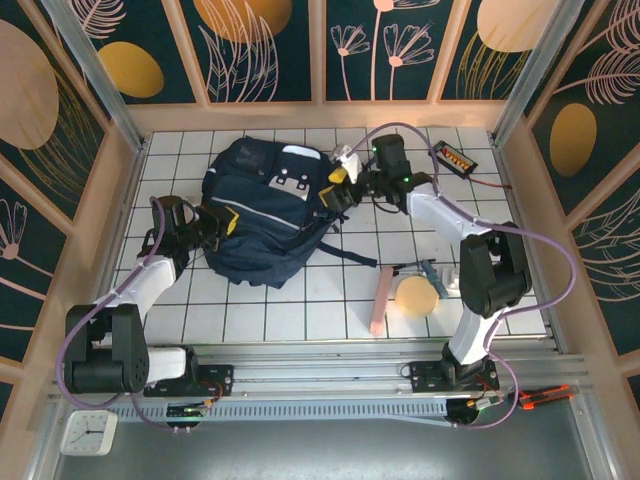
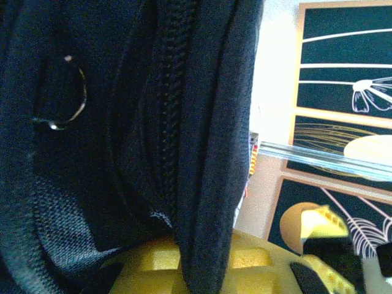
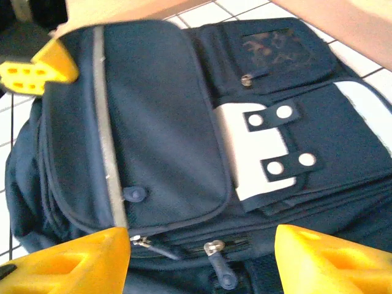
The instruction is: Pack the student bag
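The student bag (image 1: 262,212), a big dark navy backpack with white patches, lies flat on the tiled table. My left gripper (image 1: 224,222) is at its left edge, shut on a fold of the bag's fabric (image 2: 208,184) beside a zipper line; the yellow fingers (image 2: 144,263) press that fold. My right gripper (image 1: 340,187) hovers at the bag's right side, open. In the right wrist view its yellow fingertips (image 3: 67,263) stand wide apart around a zipper pull (image 3: 218,269), without touching it. The front pocket (image 3: 162,141) and white patch (image 3: 254,150) face that camera.
To the right of the bag lie a pink bar (image 1: 379,300), a round tan disc (image 1: 415,296) and a bluish pen-like item (image 1: 432,275). A black device with an orange face (image 1: 459,158) sits at the back right. A black strap (image 1: 345,252) trails from the bag.
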